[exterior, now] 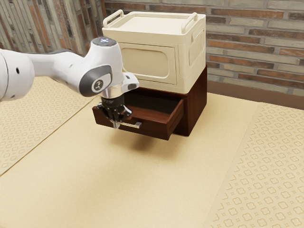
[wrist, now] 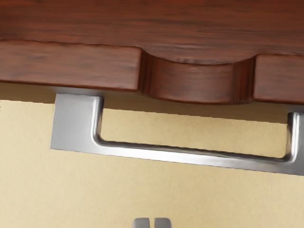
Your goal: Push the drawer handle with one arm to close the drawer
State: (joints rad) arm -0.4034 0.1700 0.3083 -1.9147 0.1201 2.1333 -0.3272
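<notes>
1 gripper (exterior: 116, 125), 2 fingers drawn together, empty, just outside handle (wrist: 180, 156). 1 drawer (exterior: 154, 130), extended from cabinet (exterior: 197, 107); handle on front. Likely hazards: tips riding over handle if set too high; drawer skewing or jamming if push lands off-centre.

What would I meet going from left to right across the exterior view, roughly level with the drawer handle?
Left-hand patterned floor strip → black gripper → silver drawer handle → dark red-brown cabinet's side → right-hand patterned floor strip.
</notes>
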